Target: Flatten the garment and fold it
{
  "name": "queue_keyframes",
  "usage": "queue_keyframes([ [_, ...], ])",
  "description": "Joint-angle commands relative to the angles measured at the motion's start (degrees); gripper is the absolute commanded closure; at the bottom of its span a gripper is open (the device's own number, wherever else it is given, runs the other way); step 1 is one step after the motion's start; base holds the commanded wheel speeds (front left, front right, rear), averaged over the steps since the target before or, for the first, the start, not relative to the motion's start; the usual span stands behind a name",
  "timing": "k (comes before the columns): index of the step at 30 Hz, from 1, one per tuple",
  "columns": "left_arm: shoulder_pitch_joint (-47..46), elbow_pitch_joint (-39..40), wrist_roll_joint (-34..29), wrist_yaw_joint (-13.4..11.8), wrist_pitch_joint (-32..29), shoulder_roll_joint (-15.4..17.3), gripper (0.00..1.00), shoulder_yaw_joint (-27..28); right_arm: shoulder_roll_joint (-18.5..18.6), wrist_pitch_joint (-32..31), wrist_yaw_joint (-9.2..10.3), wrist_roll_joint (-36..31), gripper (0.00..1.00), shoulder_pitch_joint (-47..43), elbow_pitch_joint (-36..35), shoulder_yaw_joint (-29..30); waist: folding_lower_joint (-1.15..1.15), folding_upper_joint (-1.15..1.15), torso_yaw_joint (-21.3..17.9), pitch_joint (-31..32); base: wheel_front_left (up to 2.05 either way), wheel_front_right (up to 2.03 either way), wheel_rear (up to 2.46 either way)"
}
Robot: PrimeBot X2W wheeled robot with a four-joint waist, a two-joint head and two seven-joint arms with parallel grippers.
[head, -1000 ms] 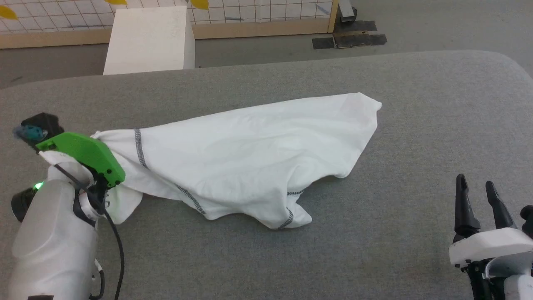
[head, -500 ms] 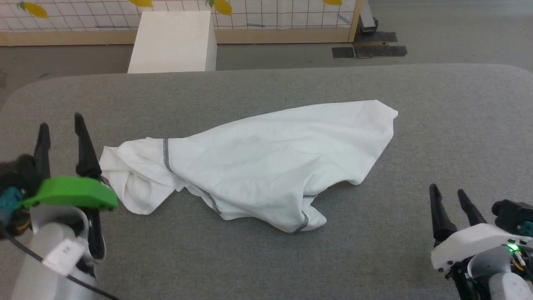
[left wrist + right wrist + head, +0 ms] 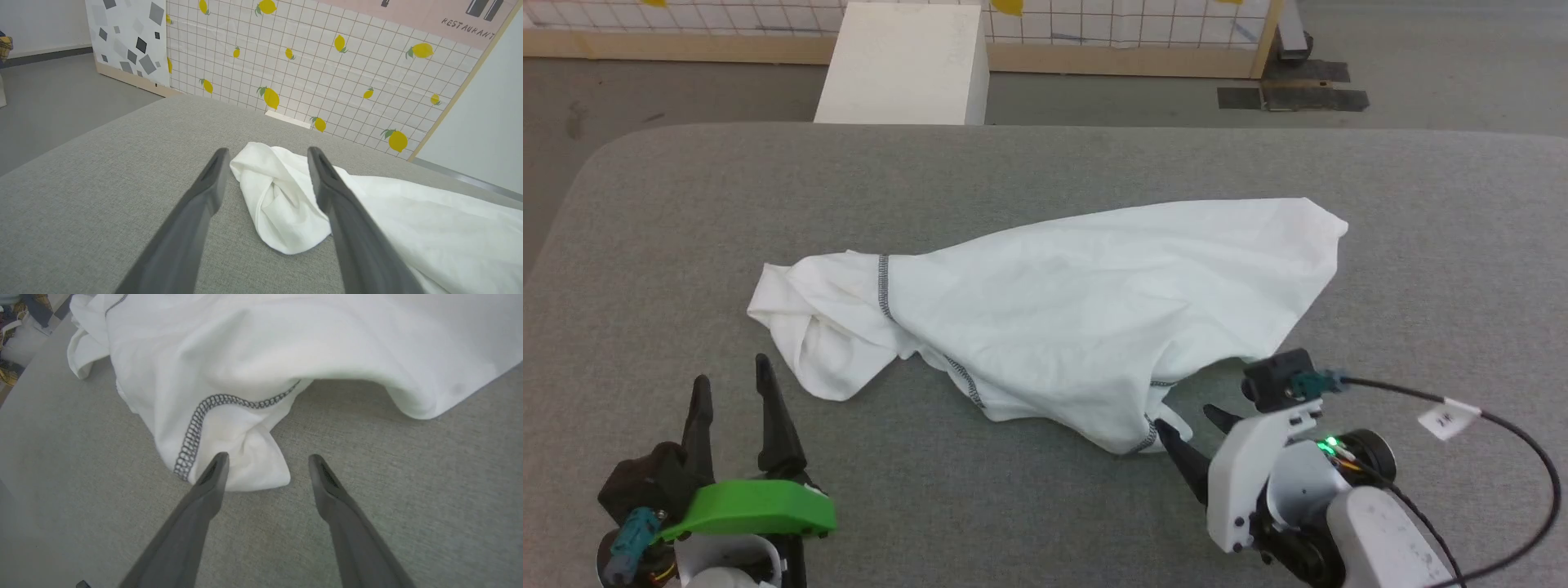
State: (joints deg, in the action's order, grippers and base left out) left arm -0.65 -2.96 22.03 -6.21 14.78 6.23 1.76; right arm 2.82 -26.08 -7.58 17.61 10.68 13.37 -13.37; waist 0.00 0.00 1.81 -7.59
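Note:
The white garment [image 3: 1062,310] lies bunched across the middle of the grey padded table [image 3: 686,204], dark zigzag stitching showing on its seams. My left gripper [image 3: 729,384] is open near the front left, just short of the garment's crumpled left end [image 3: 278,200]. My right gripper [image 3: 1188,423] is open at the front right, its fingertips at the garment's near corner [image 3: 241,465] by a stitched seam. Nothing is held between either pair of fingers.
A rigid white box [image 3: 903,65] stands on the floor beyond the table's far edge. A tiled partition with lemon prints [image 3: 327,61] runs behind it. A black cable [image 3: 1503,433] loops from my right wrist. Bare grey table surrounds the garment.
My left gripper has let go of the garment's left end and pulled back toward the front. My right gripper has swung in to the garment's near corner. The camera has shifted.

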Motion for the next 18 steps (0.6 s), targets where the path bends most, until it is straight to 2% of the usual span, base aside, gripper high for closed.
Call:
queue_keyframes([
  [1,0.0,-0.1,-1.0,0.6,0.2,-0.4,0.0,0.3,0.1,-1.0,0.09,-0.4,0.0,1.7,1.4,-0.4,0.0,0.0,0.7,-0.4,0.0,0.0,0.0],
  [7,-1.5,-1.3,-2.5,2.2,0.2,-1.7,0.0,-0.2,0.1,-4.4,0.09,-2.2,0.0,6.1,9.1,-4.6,0.0,0.0,2.1,-1.1,0.0,0.0,0.0],
  [8,-1.7,-1.5,-2.7,2.5,0.2,-1.9,0.0,-0.3,0.1,-4.6,0.09,-1.5,0.41,6.6,10.0,-5.4,0.0,0.0,2.2,-1.2,0.0,0.0,0.0],
  [9,-1.9,-1.6,-2.8,2.6,0.2,-2.0,0.0,-0.2,0.1,-4.6,0.09,-0.9,0.75,7.0,10.4,-6.0,0.0,0.0,2.2,-1.3,0.0,0.0,0.0],
  [10,-2.0,-1.9,-2.8,2.8,0.2,-2.2,0.0,-0.2,0.1,-4.5,0.09,-0.2,1.0,7.4,10.8,-6.6,0.0,0.0,2.2,-1.4,0.0,0.0,0.0],
  [14,-1.9,-2.3,-3.0,3.2,0.2,-2.6,0.0,0.2,0.4,-3.8,0.09,0.8,1.0,8.3,9.8,-5.2,0.0,0.0,1.9,-1.3,0.0,0.0,0.0],
  [18,-1.6,-2.9,-3.3,3.8,0.2,-2.9,0.0,0.5,5.0,-4.8,0.09,1.6,1.0,6.5,4.5,1.0,0.0,0.0,1.5,-0.7,0.0,0.0,0.0],
])
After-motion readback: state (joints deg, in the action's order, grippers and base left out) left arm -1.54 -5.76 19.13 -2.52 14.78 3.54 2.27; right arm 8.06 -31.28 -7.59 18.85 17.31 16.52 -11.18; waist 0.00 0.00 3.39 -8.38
